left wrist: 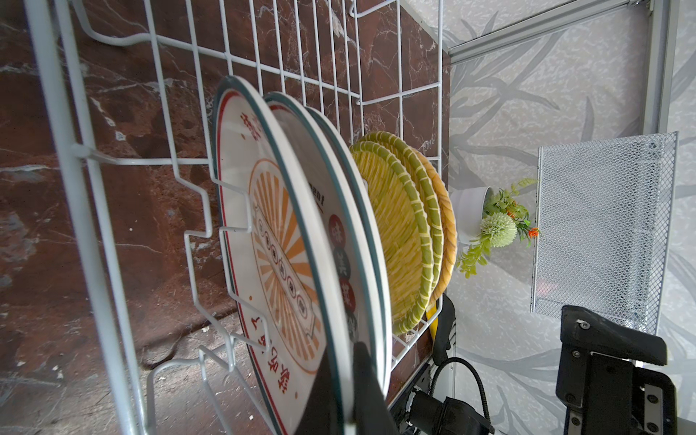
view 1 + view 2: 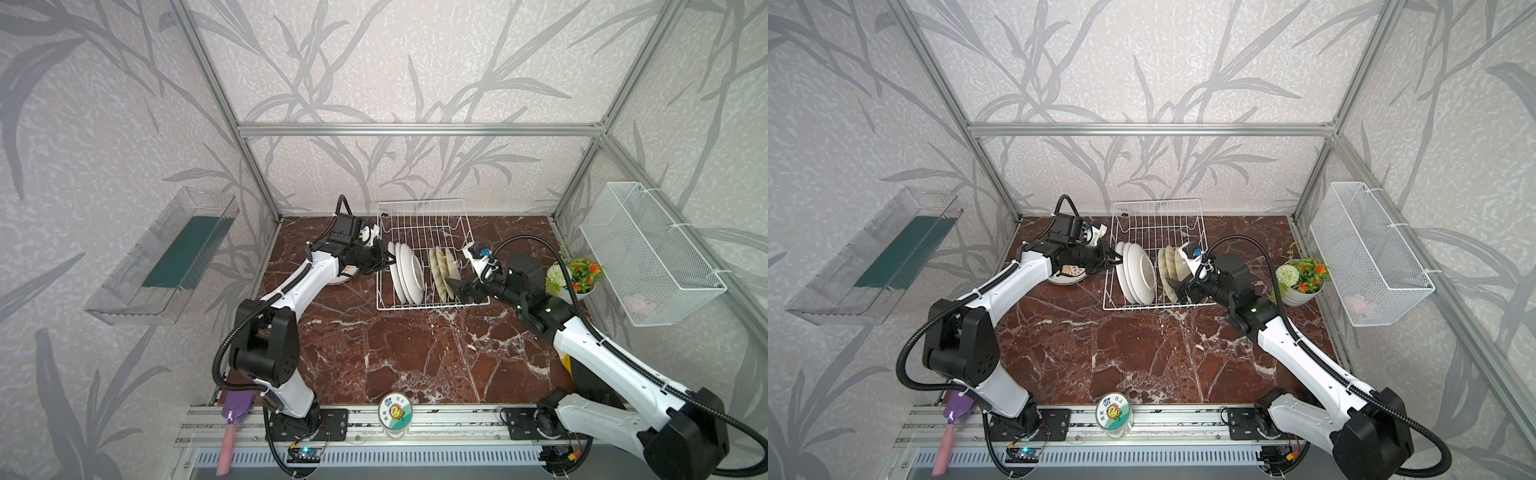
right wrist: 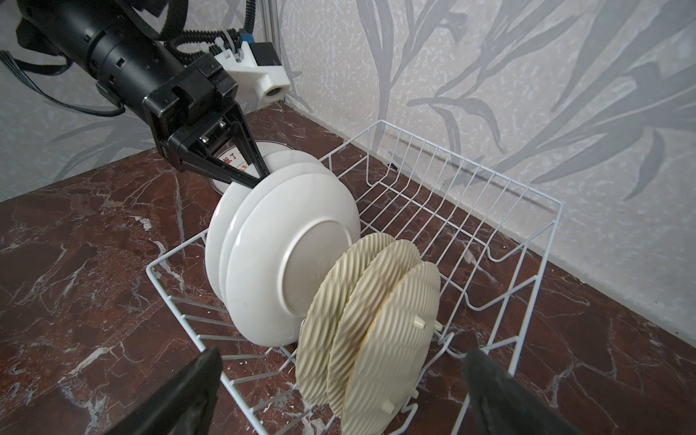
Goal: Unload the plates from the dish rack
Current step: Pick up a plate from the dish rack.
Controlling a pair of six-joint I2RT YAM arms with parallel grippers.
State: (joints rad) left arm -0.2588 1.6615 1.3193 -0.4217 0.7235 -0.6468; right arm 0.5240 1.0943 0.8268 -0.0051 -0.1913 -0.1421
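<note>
The white wire dish rack (image 2: pixel 424 216) (image 2: pixel 1158 216) stands at the back of the marble table. In it, on edge, are three white plates (image 2: pixel 407 270) (image 3: pixel 286 263), the end one with a sunburst face (image 1: pixel 271 241), then three woven plates (image 2: pixel 444 268) (image 3: pixel 376 320). My left gripper (image 2: pixel 388 259) (image 1: pixel 346 376) is shut on the rim of the end white plate, the one nearest its arm. My right gripper (image 2: pixel 459 291) (image 3: pixel 342 352) stands open at the rack's right side, its fingers either side of the woven plates without touching them. Another white plate (image 2: pixel 1068 275) lies flat on the table under the left arm.
A white pot of artificial flowers (image 2: pixel 577 276) stands right of the rack, behind the right arm. A white mesh basket (image 2: pixel 652 253) hangs on the right wall and a clear bin (image 2: pixel 166 257) on the left wall. A jar (image 2: pixel 395 415) and a purple scoop (image 2: pixel 235 415) sit at the front rail.
</note>
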